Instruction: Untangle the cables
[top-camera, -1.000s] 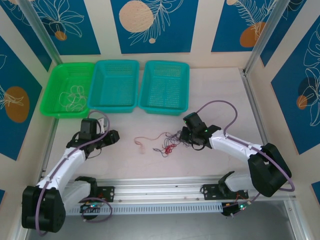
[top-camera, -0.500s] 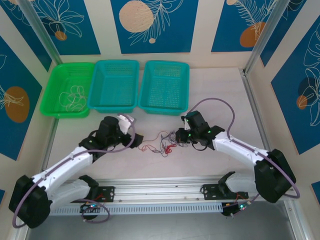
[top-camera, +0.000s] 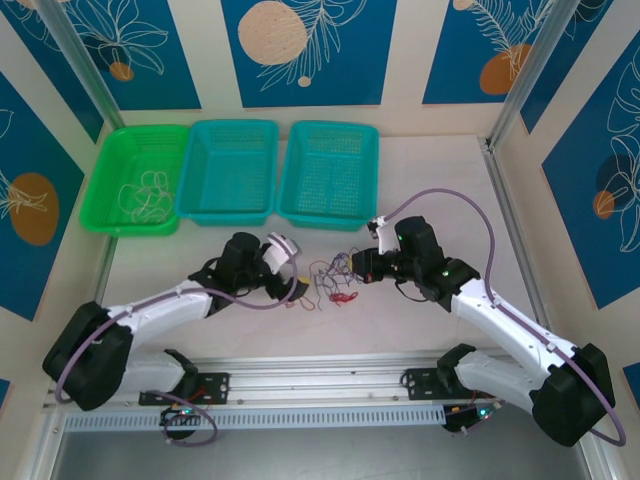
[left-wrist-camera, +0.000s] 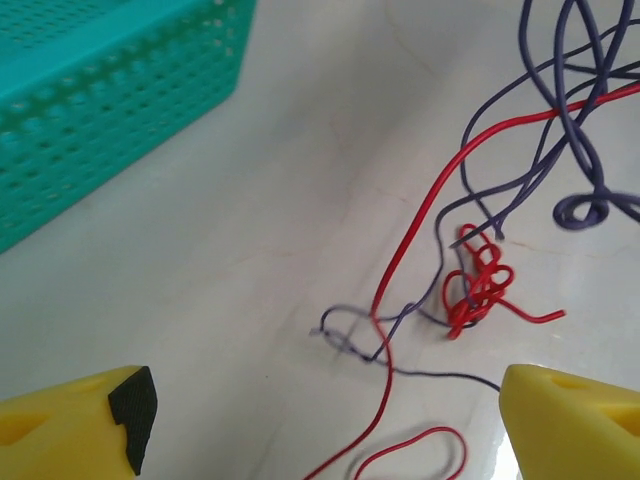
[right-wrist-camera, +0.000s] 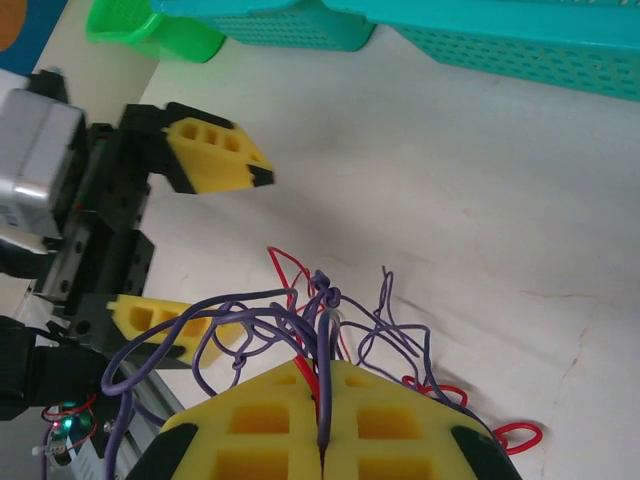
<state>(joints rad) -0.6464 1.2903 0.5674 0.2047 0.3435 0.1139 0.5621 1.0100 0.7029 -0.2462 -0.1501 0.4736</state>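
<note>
The cables (left-wrist-camera: 478, 285) are sheathed in smooth, slightly glossy plastic. The table (left-wrist-camera: 300, 150) is surfaced in a pale, smooth, faintly shiny marble-patterned material. At 10 o'clock in the left wrist view, the teal basket (left-wrist-camera: 100, 100) is moulded of perforated plastic. The yellow pads (left-wrist-camera: 570, 420) of the left gripper (left-wrist-camera: 325, 400) are matt.

Top camera looks down from behind my bases over the whole table (top-camera: 430, 170); both my wrist cameras sit close and low, and all three views share the cables (left-wrist-camera: 470, 285).
</note>
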